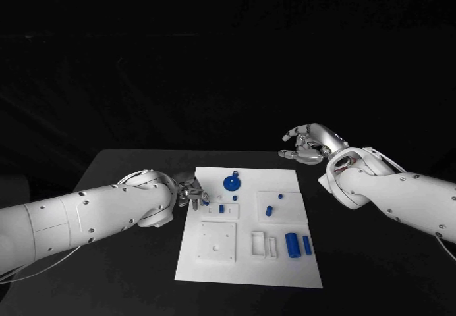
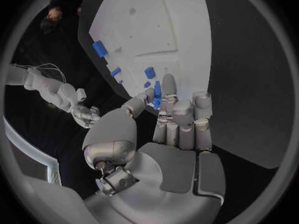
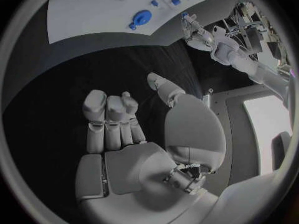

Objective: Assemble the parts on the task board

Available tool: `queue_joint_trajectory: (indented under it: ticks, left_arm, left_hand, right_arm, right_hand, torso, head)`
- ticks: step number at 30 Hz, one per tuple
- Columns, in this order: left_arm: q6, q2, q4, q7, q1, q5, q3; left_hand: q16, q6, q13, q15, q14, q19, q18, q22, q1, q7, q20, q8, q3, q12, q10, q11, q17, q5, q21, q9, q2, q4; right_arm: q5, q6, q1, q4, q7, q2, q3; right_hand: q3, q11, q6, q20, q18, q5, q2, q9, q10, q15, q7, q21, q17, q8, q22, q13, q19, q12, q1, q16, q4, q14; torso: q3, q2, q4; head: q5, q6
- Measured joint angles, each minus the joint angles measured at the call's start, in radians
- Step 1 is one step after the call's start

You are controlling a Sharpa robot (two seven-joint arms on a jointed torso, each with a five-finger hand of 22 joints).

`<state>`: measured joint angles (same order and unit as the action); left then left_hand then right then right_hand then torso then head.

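- The left hand [image 1: 193, 195] reaches in at the left edge of the task board [image 1: 249, 263], fingers drawn together, pinching a small blue part [image 2: 156, 93] between thumb and fingertips.
- The right hand [image 1: 311, 144] hovers off the table [image 1: 114, 263], beyond the board's far right corner, fingers loosely curled and holding nothing.
- Other blue parts lie on the board: a round one [image 1: 231, 182] near the far edge and two cylinders [image 1: 297, 243] near the right edge.

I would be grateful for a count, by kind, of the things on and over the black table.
White plastic task board: 1
Silver many-fingered hands, the left hand and the right hand: 2
Small blue parts, one pinched by the left hand: 8, as far as I can tell
Total: 11
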<state>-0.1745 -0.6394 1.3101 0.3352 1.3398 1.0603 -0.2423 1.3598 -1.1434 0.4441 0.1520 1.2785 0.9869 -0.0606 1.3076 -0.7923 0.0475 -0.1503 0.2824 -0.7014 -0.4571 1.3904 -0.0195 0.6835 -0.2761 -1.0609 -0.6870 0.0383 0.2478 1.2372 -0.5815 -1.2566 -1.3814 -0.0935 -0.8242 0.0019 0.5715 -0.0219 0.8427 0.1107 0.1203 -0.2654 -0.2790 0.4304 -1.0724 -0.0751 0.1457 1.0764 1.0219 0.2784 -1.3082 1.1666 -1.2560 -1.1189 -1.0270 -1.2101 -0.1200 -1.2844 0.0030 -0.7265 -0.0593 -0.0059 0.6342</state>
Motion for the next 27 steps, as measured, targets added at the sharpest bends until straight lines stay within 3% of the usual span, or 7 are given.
queue_joint_trajectory:
  ticks: [5, 8, 13, 27]
  left_arm:
    - [-0.049, -0.003, 0.014, -0.001, -0.009, 0.022, 0.0]
    - [-0.072, -0.003, 0.016, -0.003, -0.012, 0.028, 0.0]
    - [-0.093, 0.001, 0.017, -0.003, -0.017, 0.033, 0.001]
    - [-0.127, 0.021, -0.002, 0.01, -0.047, 0.051, 0.0]
  left_hand:
    - [-0.012, -0.006, 0.012, 0.001, 0.002, 0.0, 0.001, 0.0, -0.014, -0.001, 0.0, 0.003, -0.015, -0.012, 0.007, 0.002, -0.014, -0.001, 0.0, -0.005, -0.025, -0.015]
    - [-0.012, -0.006, 0.021, 0.003, 0.004, 0.0, 0.001, 0.0, -0.029, -0.001, 0.0, 0.004, -0.017, -0.023, 0.009, 0.001, -0.016, 0.033, 0.0, -0.007, -0.044, -0.036]
    - [-0.012, -0.014, 0.034, 0.005, 0.008, 0.0, 0.001, 0.0, -0.042, -0.003, 0.0, 0.009, -0.01, -0.044, 0.013, -0.003, -0.016, 0.041, 0.0, -0.007, -0.06, -0.045]
    - [0.004, -0.016, 0.061, 0.008, 0.012, 0.003, 0.001, 0.0, -0.052, -0.005, 0.0, 0.023, -0.005, -0.084, 0.013, -0.01, -0.013, 0.036, -0.004, -0.007, -0.068, -0.05]
  right_arm:
    - [-0.001, 0.001, 0.0, 0.0, 0.0, 0.0, 0.0]
    - [-0.001, 0.001, 0.001, 0.0, 0.0, 0.0, 0.0]
    - [-0.002, 0.001, 0.002, 0.001, 0.001, 0.0, 0.0]
    - [-0.003, 0.001, 0.002, 0.001, 0.001, 0.0, 0.0]
  right_hand:
    - [0.0, -0.002, 0.0, 0.0, 0.0, 0.0, 0.0, 0.0, -0.001, 0.0, 0.0, 0.0, 0.0, 0.0, 0.0, -0.001, 0.0, 0.0, 0.0, 0.0, 0.0, 0.0]
    - [0.0, -0.002, 0.0, 0.0, 0.0, -0.006, 0.0, 0.0, -0.002, 0.0, 0.0, 0.0, 0.0, 0.0, 0.0, -0.001, 0.0, 0.0, 0.0, 0.0, 0.0, 0.0]
    - [-0.003, -0.002, 0.0, 0.0, 0.0, -0.008, 0.0, 0.0, -0.002, 0.0, 0.0, 0.0, 0.0, 0.0, 0.0, -0.002, 0.0, -0.004, 0.0, 0.002, 0.003, 0.0]
    - [-0.003, 0.002, 0.0, 0.0, 0.0, -0.026, 0.0, -0.001, 0.002, 0.0, 0.0, 0.0, 0.001, 0.0, 0.0, -0.003, 0.0, -0.004, 0.0, 0.004, 0.008, 0.0]
  torso:
    - [0.0006, -0.002, -0.0034]
    - [0.0016, -0.002, -0.0044]
    - [0.0018, -0.003, -0.0039]
    - [0.0012, -0.005, -0.0031]
  head:
    - [0.0, -0.001]
    - [0.001, -0.002]
    - [0.004, -0.002]
    - [0.0, 0.005]
